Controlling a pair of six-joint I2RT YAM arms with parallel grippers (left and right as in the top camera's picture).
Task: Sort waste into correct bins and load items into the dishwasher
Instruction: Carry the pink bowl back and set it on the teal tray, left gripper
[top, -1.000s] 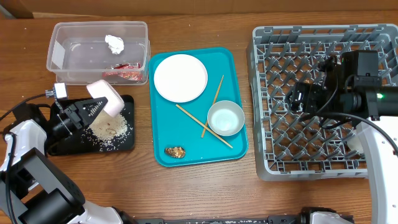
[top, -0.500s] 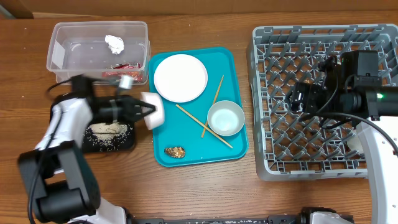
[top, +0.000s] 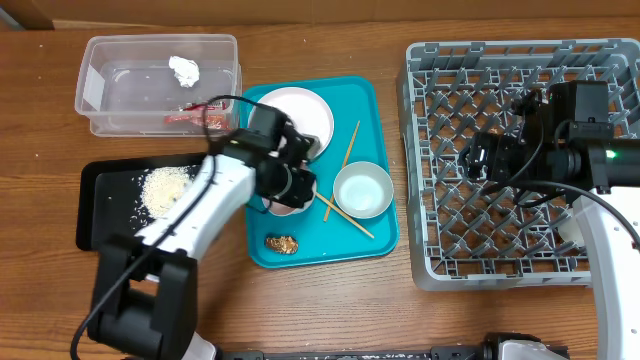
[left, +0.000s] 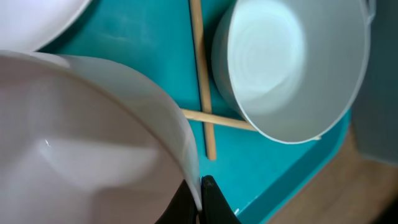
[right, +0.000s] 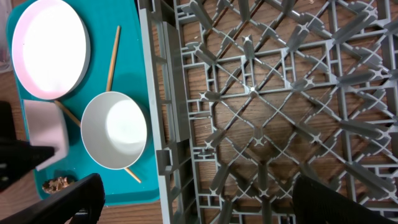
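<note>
My left gripper (top: 290, 188) is shut on the rim of a white bowl (left: 93, 143), holding it just over the teal tray next to the pale blue bowl (top: 362, 189). The fingertips (left: 200, 199) pinch the bowl wall. The round white plate (top: 300, 118), crossed chopsticks (top: 345, 165) and the brown food lump (top: 281, 243) lie on the teal tray. Loose rice (top: 165, 187) lies on the black tray (top: 105, 215). The tissue ball (top: 185, 68) and red wrapper (top: 185, 116) are in the clear tub (top: 100, 60). My right gripper (top: 490, 160) is open and empty over the grey dish rack (top: 520, 250).
The teal tray (top: 380, 105) sits between the black tray and the rack. In the right wrist view the rack's left wall (right: 158, 124) borders the teal tray, and my open fingers (right: 205, 205) frame the bottom edge. Bare wooden table lies along the front.
My left arm swung right from the black tray to over the teal tray, carrying the white bowl. A rice pile stays on the black tray. The right arm has not moved.
</note>
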